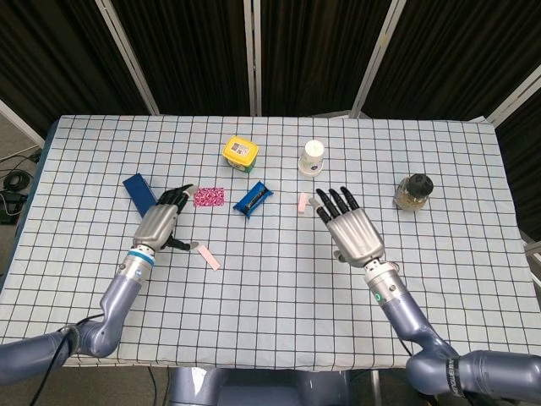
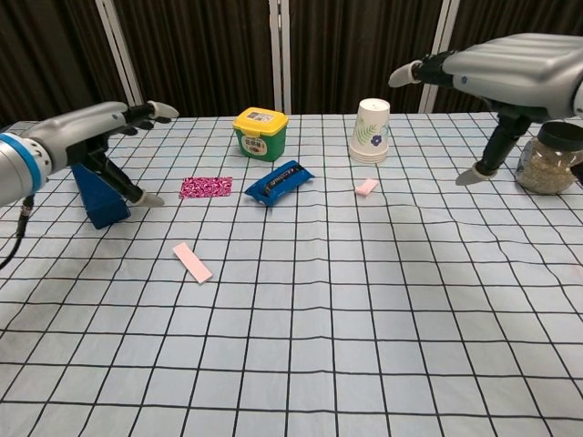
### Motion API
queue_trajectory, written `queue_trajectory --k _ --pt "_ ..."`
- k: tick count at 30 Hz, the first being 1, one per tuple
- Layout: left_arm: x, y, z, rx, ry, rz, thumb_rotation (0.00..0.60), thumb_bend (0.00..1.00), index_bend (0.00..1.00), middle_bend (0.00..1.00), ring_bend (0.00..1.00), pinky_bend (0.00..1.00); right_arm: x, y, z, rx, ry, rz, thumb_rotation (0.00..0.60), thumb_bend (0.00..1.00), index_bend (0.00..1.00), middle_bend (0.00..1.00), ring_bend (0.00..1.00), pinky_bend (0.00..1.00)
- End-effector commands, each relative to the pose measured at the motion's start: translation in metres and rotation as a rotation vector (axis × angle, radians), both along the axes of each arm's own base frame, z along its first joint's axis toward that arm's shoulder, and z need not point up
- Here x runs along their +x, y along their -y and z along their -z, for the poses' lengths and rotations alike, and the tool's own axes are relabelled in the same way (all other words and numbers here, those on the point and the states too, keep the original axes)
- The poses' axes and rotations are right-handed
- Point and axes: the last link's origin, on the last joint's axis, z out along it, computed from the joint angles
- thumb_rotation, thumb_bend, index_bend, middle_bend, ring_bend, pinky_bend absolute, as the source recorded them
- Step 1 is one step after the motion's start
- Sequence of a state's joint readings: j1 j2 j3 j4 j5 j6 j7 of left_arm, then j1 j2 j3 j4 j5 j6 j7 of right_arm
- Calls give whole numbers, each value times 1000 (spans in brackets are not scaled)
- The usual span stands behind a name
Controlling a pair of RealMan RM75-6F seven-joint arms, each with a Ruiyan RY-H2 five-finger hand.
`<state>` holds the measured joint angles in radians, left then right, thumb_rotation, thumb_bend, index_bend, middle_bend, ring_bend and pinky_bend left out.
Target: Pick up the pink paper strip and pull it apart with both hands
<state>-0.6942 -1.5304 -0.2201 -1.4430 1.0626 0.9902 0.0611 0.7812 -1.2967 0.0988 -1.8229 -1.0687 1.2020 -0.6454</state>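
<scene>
Pink paper strip, now in two pieces lying flat on the checked table point(image 1: 439, 152): the longer piece point(image 2: 192, 262) near the left side, in front of the blue box point(image 2: 98, 202); the shorter piece point(image 2: 365, 187) well apart from it, just before the paper cup point(image 2: 371, 131). Left hand point(image 1: 159, 222) hovers above the cloth beside the longer piece, fingers spread, holding nothing. Right hand point(image 1: 351, 228) hovers to the right of the shorter piece, fingers fanned wide, likewise empty. Judged condition: the pull-apart looks done, both halves released. Handling, as a judgement: very light, thin, limp, easily torn or creased; lying flush on cloth, so hard to get under. Best taken by a fingertip pinch at one short end, sliding a fingertip beneath the edge. Also present: yellow-lidded green tub point(image 1: 240, 155), blue wrapped bar point(image 1: 254, 199), pink patterned packet point(image 1: 208, 196), glass jar point(image 1: 412, 191).
</scene>
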Motion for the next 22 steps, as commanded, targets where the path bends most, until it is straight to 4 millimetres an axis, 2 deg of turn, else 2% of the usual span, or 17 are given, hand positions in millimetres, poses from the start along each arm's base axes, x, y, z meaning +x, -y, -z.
queue_trajectory --k 1,8,13,18,22 --pt "-16 6 -25 68 -38 1 600 0 0 0 0 0 -21 -11 -24 -65 39 2 600 0 0 0 0 0" --pt "-57 28 -76 183 -86 -33 600 0 0 0 0 0 -81 -37 -64 -165 39 18 600 0 0 0 0 0" --pt "-91 62 -109 286 -119 -51 600 0 0 0 0 0 -127 -63 -89 -251 26 60 600 0 0 0 0 0" --pt "-114 103 -120 337 -103 -76 600 0 0 0 0 0 -154 -90 -96 -279 54 89 600 0 0 0 0 0" --pt "-122 129 -125 323 -55 -113 600 0 0 0 0 0 -166 -105 -97 -291 39 100 600 0 0 0 0 0"
